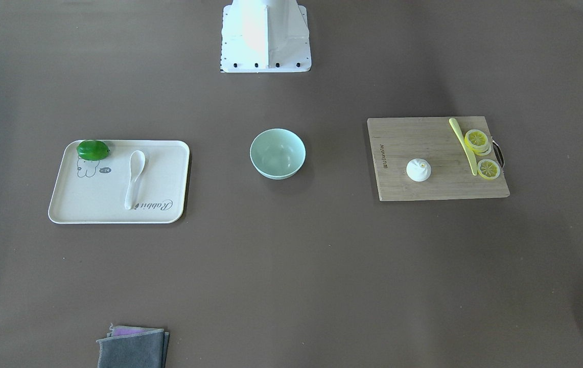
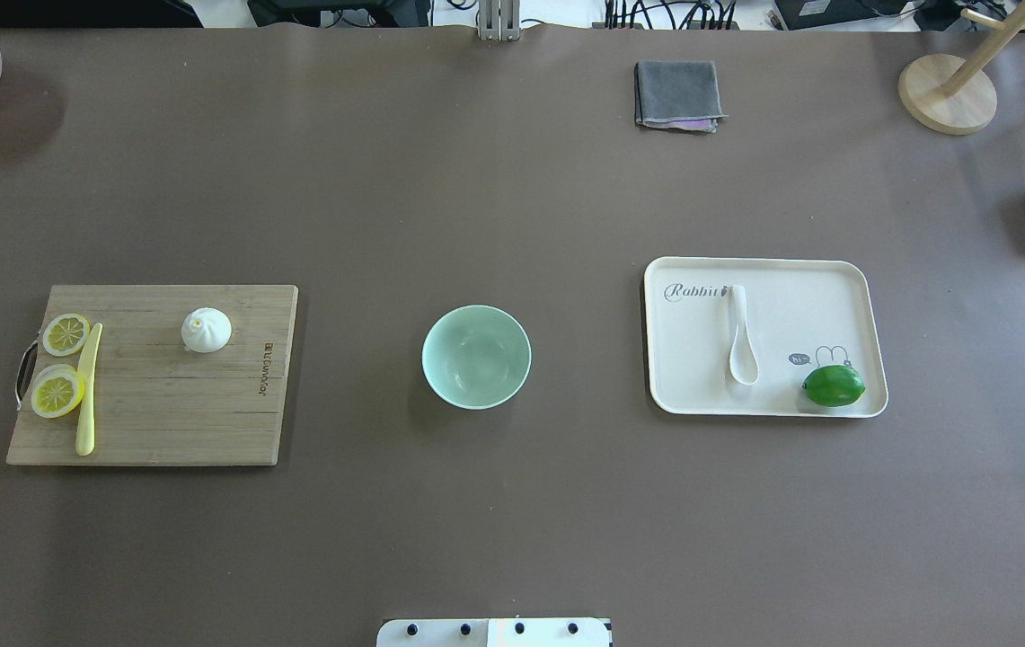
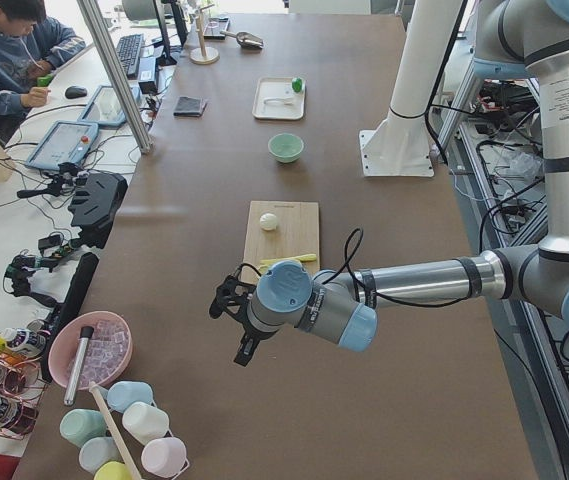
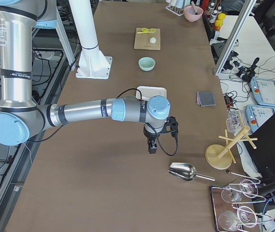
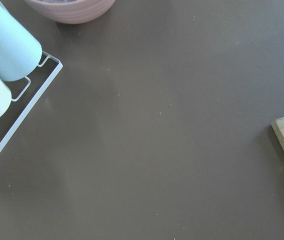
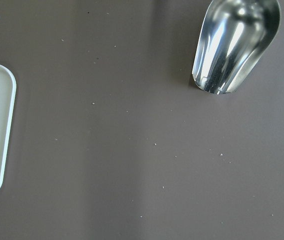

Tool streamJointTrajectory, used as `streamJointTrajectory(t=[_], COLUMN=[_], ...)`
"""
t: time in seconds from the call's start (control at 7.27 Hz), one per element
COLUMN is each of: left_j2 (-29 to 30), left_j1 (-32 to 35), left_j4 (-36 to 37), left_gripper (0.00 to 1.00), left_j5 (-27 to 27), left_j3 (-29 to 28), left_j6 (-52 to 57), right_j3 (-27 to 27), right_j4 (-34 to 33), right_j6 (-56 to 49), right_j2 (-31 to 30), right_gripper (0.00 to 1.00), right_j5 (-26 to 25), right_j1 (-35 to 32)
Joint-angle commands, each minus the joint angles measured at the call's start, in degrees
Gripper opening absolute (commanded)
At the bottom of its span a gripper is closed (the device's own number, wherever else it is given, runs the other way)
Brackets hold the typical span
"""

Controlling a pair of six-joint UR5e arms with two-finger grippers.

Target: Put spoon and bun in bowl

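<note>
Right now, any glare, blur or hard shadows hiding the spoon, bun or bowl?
Front view: the robot base is blown out white, and the white spoon has low contrast on the cream tray. Overhead view: sharp; bowl and bun throw only soft shadows. Right wrist view: strong glare on the metal scoop.

Empty bowl [image 1: 277,153] between tray [image 1: 92,194] and board [image 1: 403,143]
</note>
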State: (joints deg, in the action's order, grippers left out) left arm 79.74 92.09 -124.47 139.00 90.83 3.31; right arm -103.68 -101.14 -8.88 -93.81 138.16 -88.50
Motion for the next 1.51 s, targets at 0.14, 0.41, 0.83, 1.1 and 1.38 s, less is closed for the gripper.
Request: streamJointTrajectory(t=[0.14, 0.41, 0.83, 1.1, 1.38], left_j2=[0.2, 0.0, 4.0, 6.7, 11.6], left_j1=[-0.2, -0.2, -5.5, -11.1, -18.8], left_j4=[-2.0, -6.5, -6.2, -6.4, -6.2], left_gripper=[0.98, 0.97, 0.98, 0.98, 0.98], left_j5=[4.1, 8.4, 8.2, 7.3, 6.2], left_j3=[-1.0, -0.9, -0.7, 1.9, 4.6], left_j6=[-7.0, -10.3, -19.0, -30.4, -46.2], right_j3=[0.1, 0.1, -0.4, -2.3, -2.1], right_j4=[3.3, 7.9, 8.4, 9.1, 21.1], right_j6=[-0.2, 0.1, 3.0, 19.4, 39.6], right_j2=[-0.5, -0.7, 2.6, 8.5, 10.8], right_gripper=[1.00, 1.00, 0.98, 1.00, 1.00], right_j5=[1.9, 4.4, 8.3, 7.7, -2.3], right_j1=[0.1, 0.2, 4.5, 12.3, 23.2])
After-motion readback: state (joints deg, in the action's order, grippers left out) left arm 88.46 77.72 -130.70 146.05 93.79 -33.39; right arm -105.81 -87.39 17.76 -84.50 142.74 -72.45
